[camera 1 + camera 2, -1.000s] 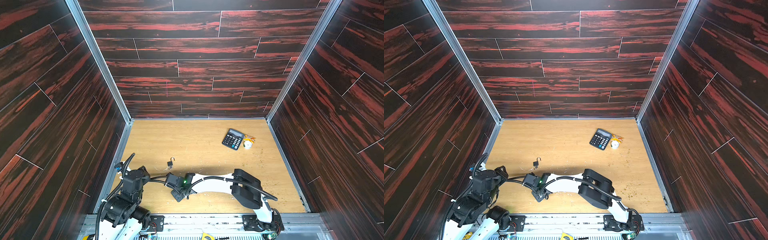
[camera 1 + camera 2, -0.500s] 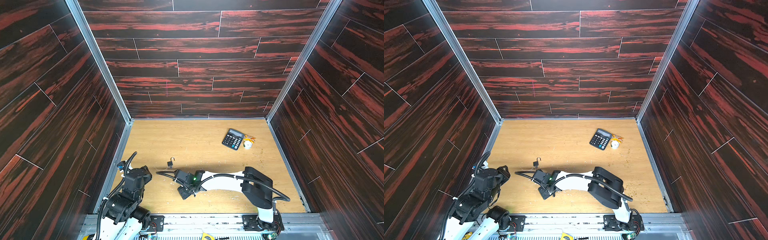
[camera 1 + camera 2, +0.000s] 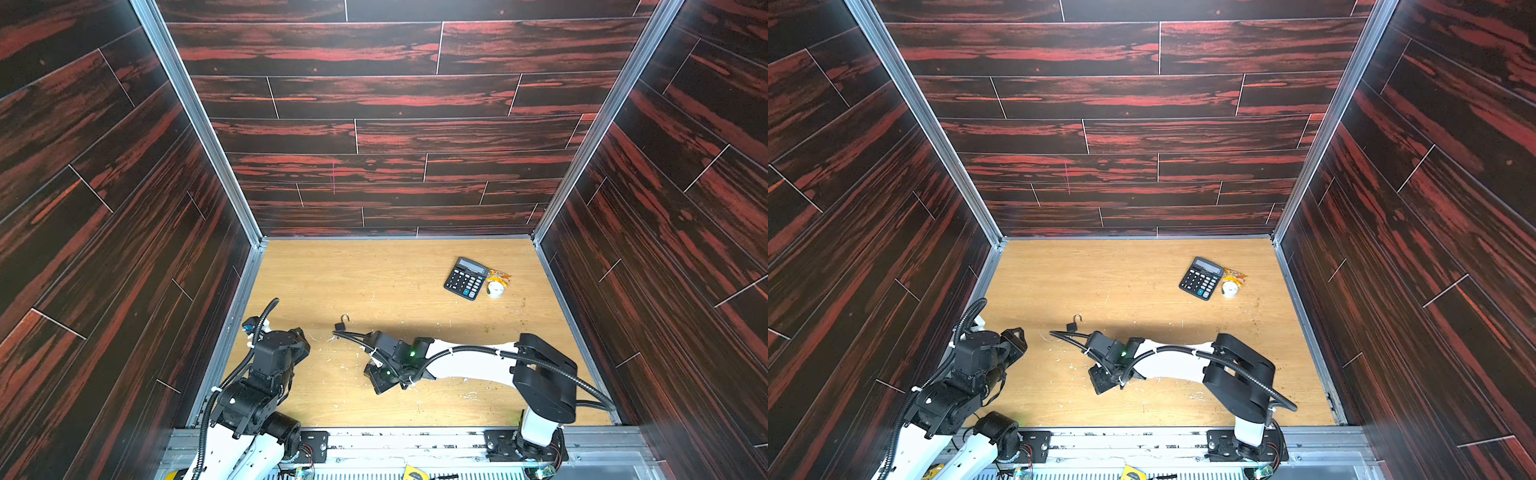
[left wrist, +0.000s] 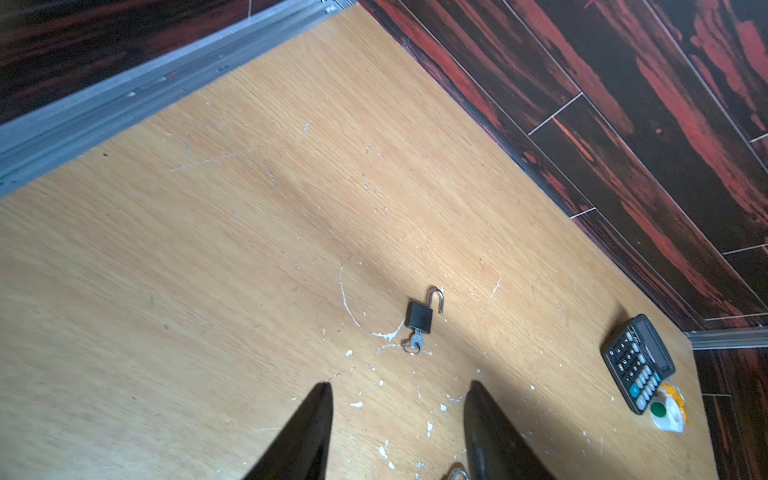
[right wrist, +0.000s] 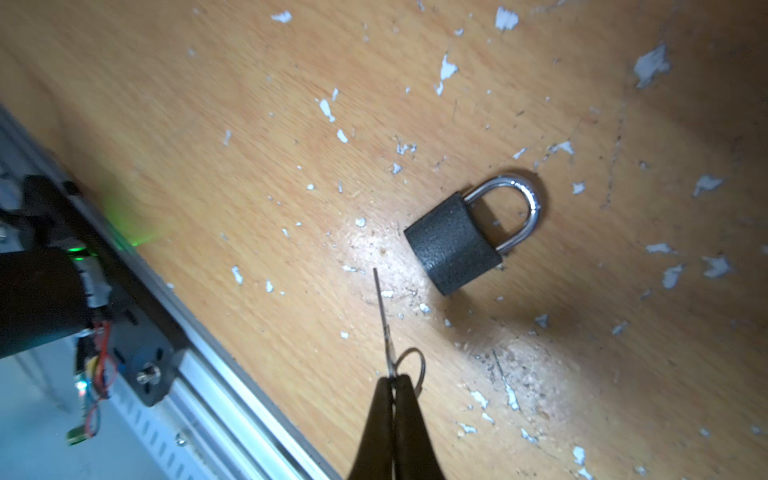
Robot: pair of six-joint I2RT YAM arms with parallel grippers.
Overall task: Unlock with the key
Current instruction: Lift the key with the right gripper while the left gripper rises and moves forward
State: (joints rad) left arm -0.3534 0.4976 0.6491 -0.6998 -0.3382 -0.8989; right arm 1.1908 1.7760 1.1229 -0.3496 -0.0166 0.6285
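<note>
My right hand (image 5: 393, 380) is pinched together on the head of the key (image 5: 386, 340). The blade sticks out ahead of the hand and shows me only its thin edge. The closed padlock (image 5: 453, 249) lies flat on the worktop (image 5: 208, 145) close to the near rail, between the two arm bases. In both top views my right arm hides it.

What matters now is the line-up. As I read it, the lock's long axis runs near to far, with the shackle toward the far side and the keyway end toward the near rail. The key's tip sits just beside that keyway end, a little to its left. The blade seems aimed off to the left of the body rather than into it, so the two axes cross instead of running together. I judge I must swing the blade round to point far, along the body, and shift it right to meet the keyway before pushing in.

My left hand (image 4: 398, 384) hangs with its fingers apart and nothing between them, over to the left, so the right is plainly the nearer. A loose lock may skate away from the key, and the left hand could brace it. Farther out lies a second padlock (image 4: 422, 318), with its shackle sprung and a key in it, and I take it that one is not my target.
</note>
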